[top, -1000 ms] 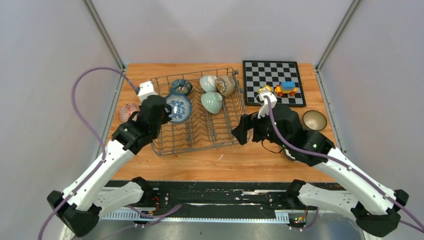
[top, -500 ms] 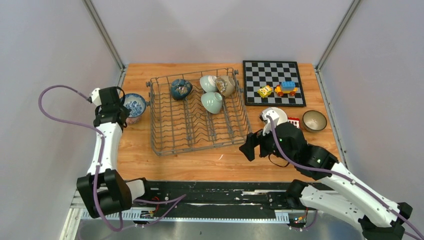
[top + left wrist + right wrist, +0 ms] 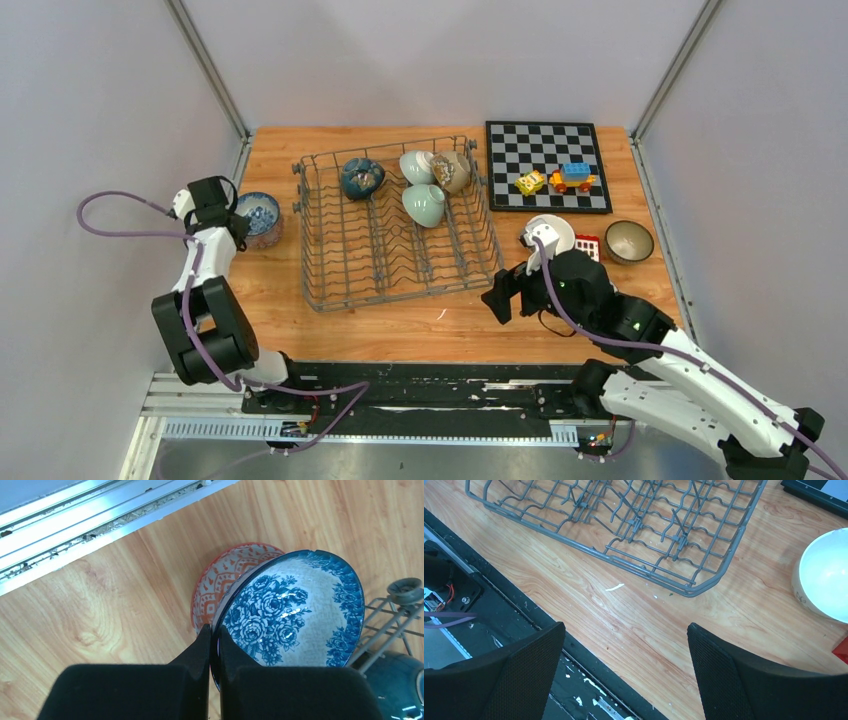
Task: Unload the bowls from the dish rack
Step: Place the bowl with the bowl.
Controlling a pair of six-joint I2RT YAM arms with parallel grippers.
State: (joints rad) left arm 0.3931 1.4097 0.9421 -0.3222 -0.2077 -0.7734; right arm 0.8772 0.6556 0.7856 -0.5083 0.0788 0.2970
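As the left gripper [image 3: 214, 634] clamps its rim, the blue-and-white bowl [image 3: 295, 610] seemingly tilts ahead.

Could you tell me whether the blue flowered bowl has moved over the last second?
Yes. The blue bowl left the dish rack and went left; the left gripper now holds it outside the rack's left wall, over a red-patterned bowl.

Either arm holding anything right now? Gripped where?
Left gripper pinches the blue-and-white floral ceramic bowl by its rim, jaws shut across it. Right gripper: open, empty.
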